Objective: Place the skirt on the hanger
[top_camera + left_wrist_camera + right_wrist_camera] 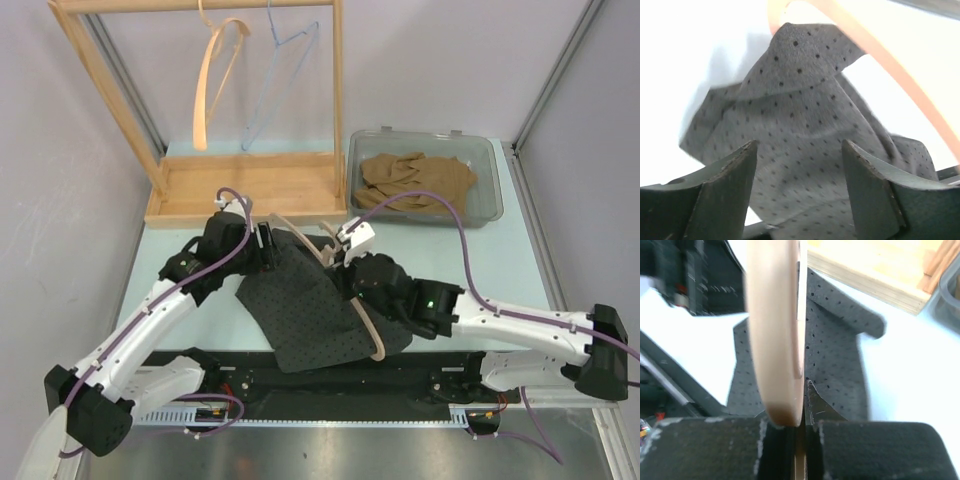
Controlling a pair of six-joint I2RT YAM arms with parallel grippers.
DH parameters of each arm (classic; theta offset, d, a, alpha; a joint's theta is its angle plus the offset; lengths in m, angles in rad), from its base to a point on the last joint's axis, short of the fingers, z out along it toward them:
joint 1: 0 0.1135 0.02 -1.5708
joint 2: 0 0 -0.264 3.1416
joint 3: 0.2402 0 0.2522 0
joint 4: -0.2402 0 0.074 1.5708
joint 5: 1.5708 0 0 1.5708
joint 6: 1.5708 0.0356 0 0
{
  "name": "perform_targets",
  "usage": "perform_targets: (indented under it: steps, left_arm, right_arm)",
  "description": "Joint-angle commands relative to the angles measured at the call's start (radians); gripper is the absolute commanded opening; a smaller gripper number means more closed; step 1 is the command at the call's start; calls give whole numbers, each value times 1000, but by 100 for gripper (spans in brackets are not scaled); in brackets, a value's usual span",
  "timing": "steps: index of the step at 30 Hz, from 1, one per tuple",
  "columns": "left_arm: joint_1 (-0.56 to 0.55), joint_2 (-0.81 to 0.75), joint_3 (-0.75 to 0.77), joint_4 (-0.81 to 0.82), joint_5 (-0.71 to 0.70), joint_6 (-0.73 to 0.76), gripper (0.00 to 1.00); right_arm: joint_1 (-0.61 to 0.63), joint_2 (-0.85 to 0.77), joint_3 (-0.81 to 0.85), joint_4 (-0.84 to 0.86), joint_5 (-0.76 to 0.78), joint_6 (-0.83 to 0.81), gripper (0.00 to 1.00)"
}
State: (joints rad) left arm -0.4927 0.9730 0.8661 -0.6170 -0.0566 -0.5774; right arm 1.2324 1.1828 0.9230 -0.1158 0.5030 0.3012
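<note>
At right gripper (799,425): clenched on smooth, curved pale-wood hanger (775,340). At left gripper (800,150): spread wide, released. Beyond, centre of top view: soft grey dotted skirt (300,310), rumpled, crossed by hanger's arc.

Materials, table scene
Skirt (300,320): matt dark-grey cloth, fine black dots, soft folds. Hanger (368,330) across it: pale wood, smooth, satin sheen (grain not resolvable). Rack (245,190), upper left: raw light wood. Bin (495,190), upper right: clear glossy plastic holding tan cloth (415,178).
</note>
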Motion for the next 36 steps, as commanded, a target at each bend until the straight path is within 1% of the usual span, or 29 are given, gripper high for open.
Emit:
perform_targets:
  steps: [1,2,3,4,7,9,12,14,17,20,23,26,27,31,33,36]
  left_arm:
    - [0,18,59,71,47,149,69]
    - [-1,18,60,74,47,157,69]
    - [-1,16,54,79,78,163,65]
    - [-1,7,50,94,95,184,64]
    - [-1,-20,21,114,58,204,62]
    - [-3,-62,-10,129,-1,208,61]
    - [-3,-115,-56,212,-31,232,60]
    - [-3,-134,-67,230,-26,241,61]
    - [-3,-134,-68,237,14,264,61]
    - [-3,-140,-73,237,96,293,60]
    - [-4,-181,-93,249,158,312,60]
    - [-4,-240,-114,258,170,321,66]
    - [-4,-252,-124,263,170,324,69]
    - [-4,-283,-139,266,118,329,70]
    - [-4,-280,-128,270,61,333,68]
    - [-4,-270,-107,293,58,350,65]
  right_arm:
    - [-43,-89,100,-73,-115,4,0]
    - [-50,-95,105,-77,-121,7,0]
    - [-56,-103,109,-82,-148,9,0]
    - [-68,-109,123,-94,-158,13,0]
    - [-80,-109,151,-120,-190,24,0]
    - [-88,-114,166,-134,-221,27,0]
    - [-99,-121,200,-163,-267,39,0]
    - [-106,-124,232,-189,-290,45,0]
    - [-116,-137,275,-217,-319,49,0]
    - [-128,-149,300,-226,-328,46,0]
    - [-137,-160,316,-226,-324,47,0]
    - [-145,-167,320,-222,-319,50,0]
    - [-146,-170,320,-220,-320,52,0]
    - [-149,-178,333,-217,-348,56,0]
    - [-149,-181,344,-228,-363,64,0]
    - [-149,-190,346,-235,-382,76,0]
